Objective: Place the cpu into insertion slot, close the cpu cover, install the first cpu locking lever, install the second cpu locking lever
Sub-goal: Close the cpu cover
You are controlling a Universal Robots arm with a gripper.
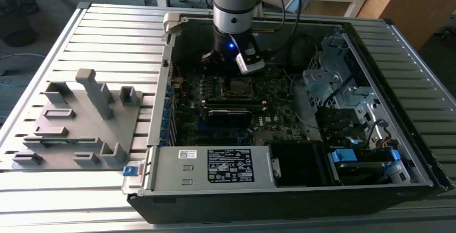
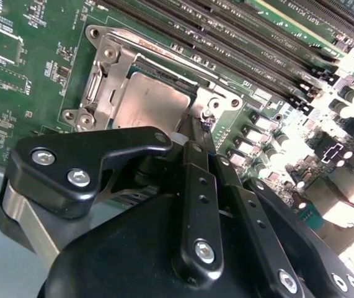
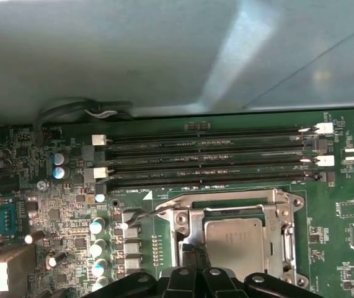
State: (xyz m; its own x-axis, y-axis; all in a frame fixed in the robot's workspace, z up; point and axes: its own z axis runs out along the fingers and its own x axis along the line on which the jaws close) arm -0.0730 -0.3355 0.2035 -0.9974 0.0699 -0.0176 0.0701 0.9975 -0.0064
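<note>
The cpu (image 2: 155,102) lies flat in the insertion slot (image 3: 226,202) of the green motherboard, its dull silver top showing in both wrist views. The silver cpu cover (image 2: 110,77) is folded down around it, framing the chip (image 3: 235,239). My gripper (image 2: 199,124) reaches down to one edge of the socket, right beside the cover's corner, with its black fingers drawn together. A thin wire locking lever (image 3: 144,215) curves out from the socket's side near the fingers (image 3: 189,254). In the exterior view the arm (image 1: 234,14) stands over the socket (image 1: 237,86) inside the open computer case.
Long black memory slots (image 3: 214,155) run beside the socket, with capacitors (image 3: 96,226) close by. In the case, a power supply (image 1: 213,166) lies along the near side and a metal drive cage (image 1: 335,78) at the exterior view's right. A grey fixture stand (image 1: 78,121) sits outside on the slatted table.
</note>
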